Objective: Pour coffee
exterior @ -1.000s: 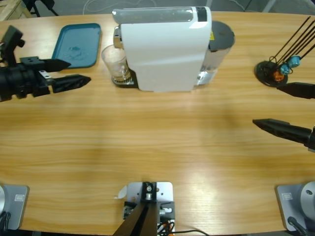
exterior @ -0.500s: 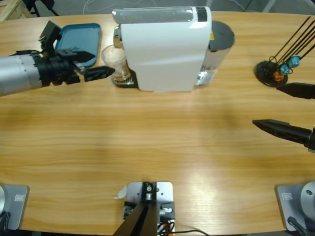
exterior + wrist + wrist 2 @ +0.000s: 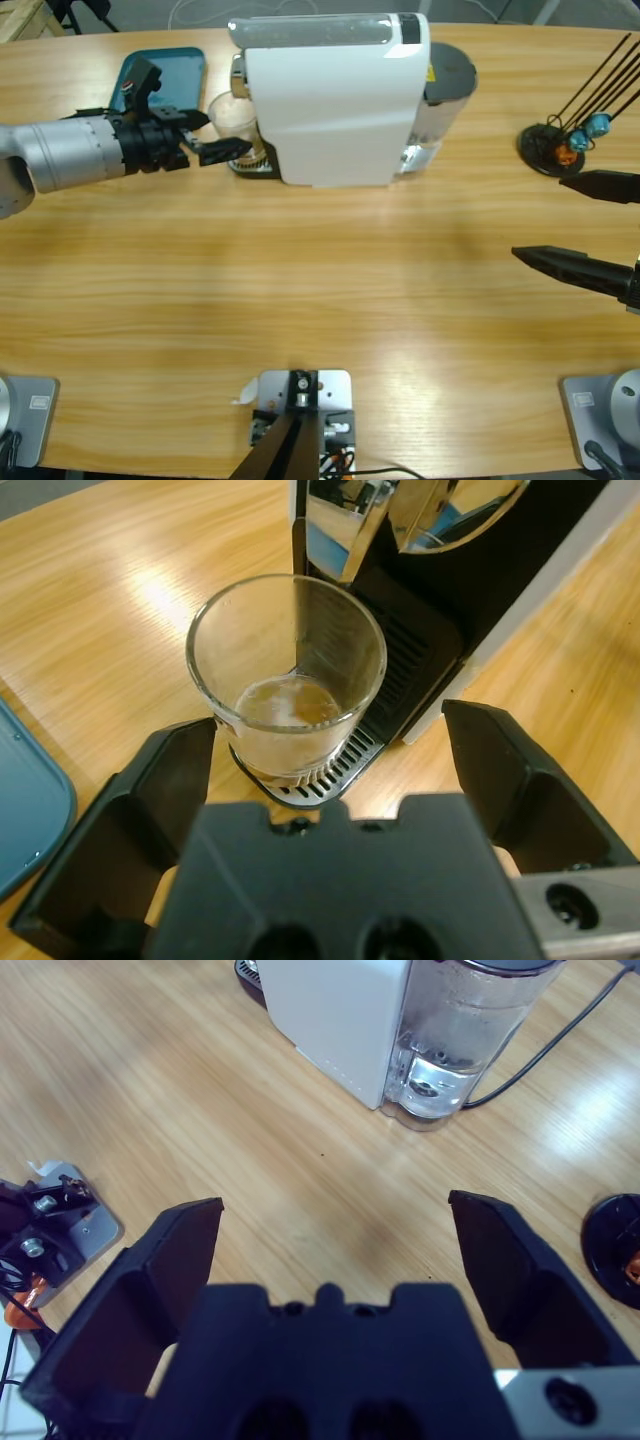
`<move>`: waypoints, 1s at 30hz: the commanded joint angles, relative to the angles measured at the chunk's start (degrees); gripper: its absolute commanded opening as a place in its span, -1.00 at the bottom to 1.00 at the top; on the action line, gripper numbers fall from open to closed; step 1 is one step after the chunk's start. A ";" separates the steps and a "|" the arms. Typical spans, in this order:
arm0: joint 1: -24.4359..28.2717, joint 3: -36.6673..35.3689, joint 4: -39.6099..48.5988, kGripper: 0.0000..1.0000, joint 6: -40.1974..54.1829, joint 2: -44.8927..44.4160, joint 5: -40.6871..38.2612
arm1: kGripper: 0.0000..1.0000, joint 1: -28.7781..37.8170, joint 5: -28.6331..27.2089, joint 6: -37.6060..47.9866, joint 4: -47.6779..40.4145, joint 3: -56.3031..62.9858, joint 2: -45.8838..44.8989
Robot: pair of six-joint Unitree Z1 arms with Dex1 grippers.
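A clear glass [image 3: 232,127] [image 3: 287,675] stands on the drip grate of the white coffee machine [image 3: 335,100], under its spout. A shallow layer of pale brown coffee [image 3: 288,703] lies in the bottom of the glass. My left gripper [image 3: 218,135] [image 3: 330,755] is open, one jaw on each side of the glass, neither touching it. Far off at the right edge my right gripper [image 3: 575,225] [image 3: 335,1240] is open over bare wood, holding nothing.
A teal tray [image 3: 160,88] [image 3: 25,805] lies left of the machine, behind the left arm. A black pod stand [image 3: 560,145] with thin rods holds blue and orange pods at the far right. The machine's water tank [image 3: 455,1045] faces the right gripper.
The left arm has reached rightward from the left edge to the machine, bringing its open jaws around the glass. The right arm has stayed still.
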 commanded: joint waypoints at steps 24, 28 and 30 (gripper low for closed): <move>1.80 -5.14 -3.53 0.87 -0.38 8.61 -2.15 | 1.00 0.54 1.19 -1.45 1.02 1.32 -0.47; 1.78 -5.74 -3.53 0.70 -0.47 9.55 -2.34 | 1.00 0.54 1.19 -1.45 1.02 1.32 -0.42; 1.81 -5.70 -3.53 0.63 -0.47 9.92 -2.57 | 1.00 0.54 1.19 -1.45 1.02 1.32 -0.40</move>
